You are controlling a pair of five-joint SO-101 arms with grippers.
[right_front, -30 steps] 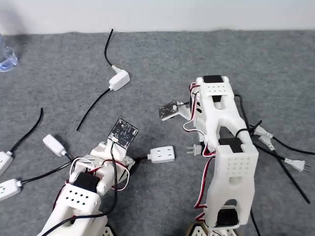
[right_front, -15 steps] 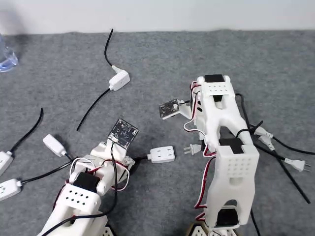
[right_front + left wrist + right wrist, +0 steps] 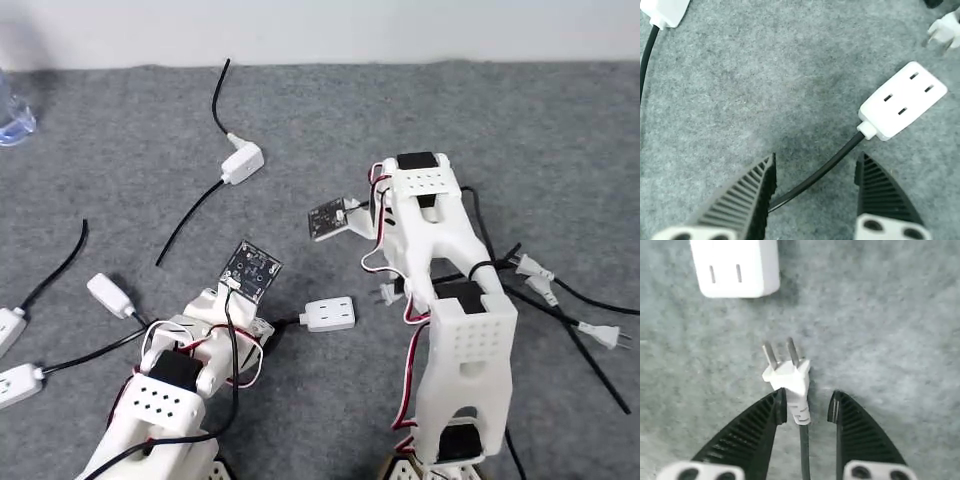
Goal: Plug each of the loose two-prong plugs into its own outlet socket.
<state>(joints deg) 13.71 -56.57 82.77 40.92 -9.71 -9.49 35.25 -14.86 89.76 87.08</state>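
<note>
Clearly the right hand (image 3: pixel 807 405) stands apart around the two-prong plug (image 3: pixel 788 377), one finger touching it, its prongs toward the nearby outlet socket (image 3: pixel 735 267). The left hand (image 3: pixel 815 180) gapes over that socket's cable (image 3: pixel 825 170) on the grey surface (image 3: pixel 330 110).

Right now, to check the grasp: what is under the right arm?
A plug peeks out, prongs toward the socket; from above, the arm hides its cord.

Outlet socket (image 3: pixel 328 314) sits on the worktop (image 3: pixel 120 110) at lower centre; its cord (image 3: pixel 840 154) passes between the fingers of the left gripper (image 3: pixel 816 160). Two-prong plug (image 3: pixel 789 376) lies just right of the socket, prongs toward it, apart, between the fingers of the right gripper (image 3: pixel 808 398). Angled plug (image 3: pixel 243 162) upper left of centre. Corded block (image 3: pixel 110 293) mid-left. Further loose plugs (image 3: pixel 605 335) far right.
</note>
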